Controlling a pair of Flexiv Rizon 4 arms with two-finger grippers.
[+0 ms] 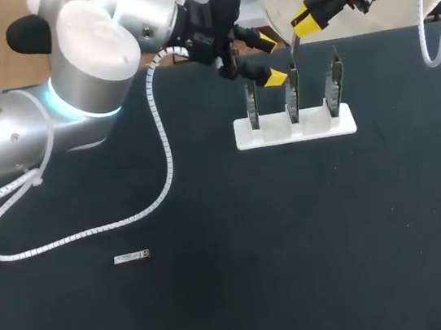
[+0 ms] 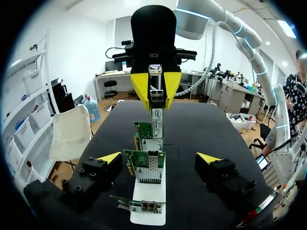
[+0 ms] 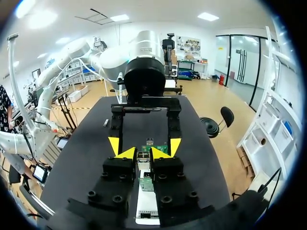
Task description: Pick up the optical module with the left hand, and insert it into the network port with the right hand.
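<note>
Sticker on the optical module: white with small dark and blue marks. It sits on the piece clamped in my right fingers, at 12 o'clock above the middle card. The print is too fine for me to read.
Network cards: green boards standing in the white holder. Specks of marking show on them, none legible.
Small silver piece: it lies on the desk, at 8 o'clock from the holder and well apart from it. The faint marks on its top face are unreadable.
Readable text, numbers, signs: none that I can make out.
</note>
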